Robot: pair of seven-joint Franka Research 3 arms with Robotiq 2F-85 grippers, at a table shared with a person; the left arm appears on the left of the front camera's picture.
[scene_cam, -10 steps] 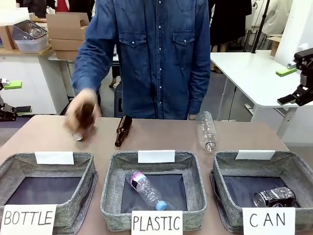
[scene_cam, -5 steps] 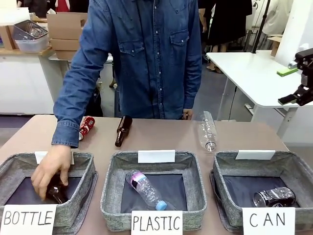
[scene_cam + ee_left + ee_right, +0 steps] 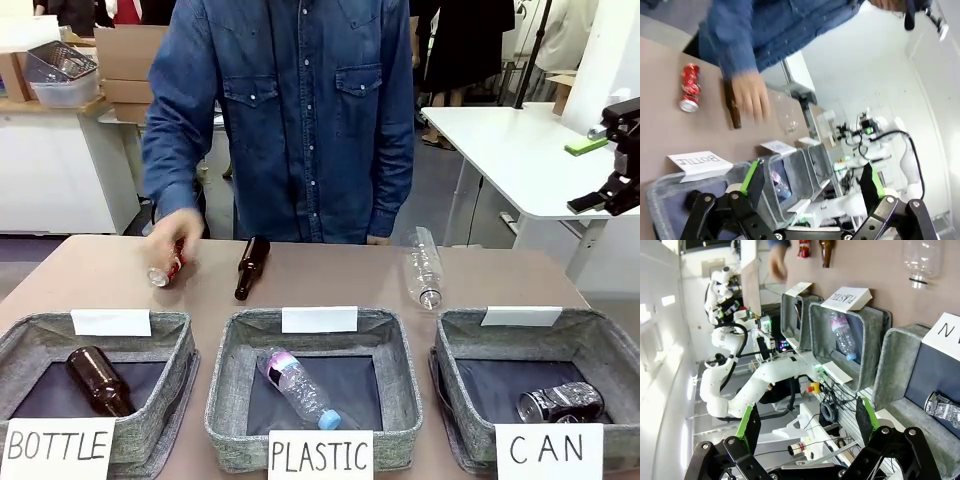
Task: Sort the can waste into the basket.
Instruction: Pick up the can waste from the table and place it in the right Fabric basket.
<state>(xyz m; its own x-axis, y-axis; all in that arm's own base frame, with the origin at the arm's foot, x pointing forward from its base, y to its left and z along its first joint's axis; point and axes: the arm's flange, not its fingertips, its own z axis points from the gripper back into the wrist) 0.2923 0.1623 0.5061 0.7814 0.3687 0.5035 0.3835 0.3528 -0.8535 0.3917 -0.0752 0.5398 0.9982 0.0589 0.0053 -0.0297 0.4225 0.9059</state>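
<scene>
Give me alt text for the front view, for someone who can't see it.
A person's hand is at a red can on the table. Nearer the camera sit three grey baskets: the BOTTLE basket holds a brown bottle, the PLASTIC basket a clear bottle, the CAN basket a silvery can.

Handwritten white signs on three grey baskets: BOTTLE sign on the left basket; PLASTIC sign on the middle basket; CAN sign on the right basket.
</scene>
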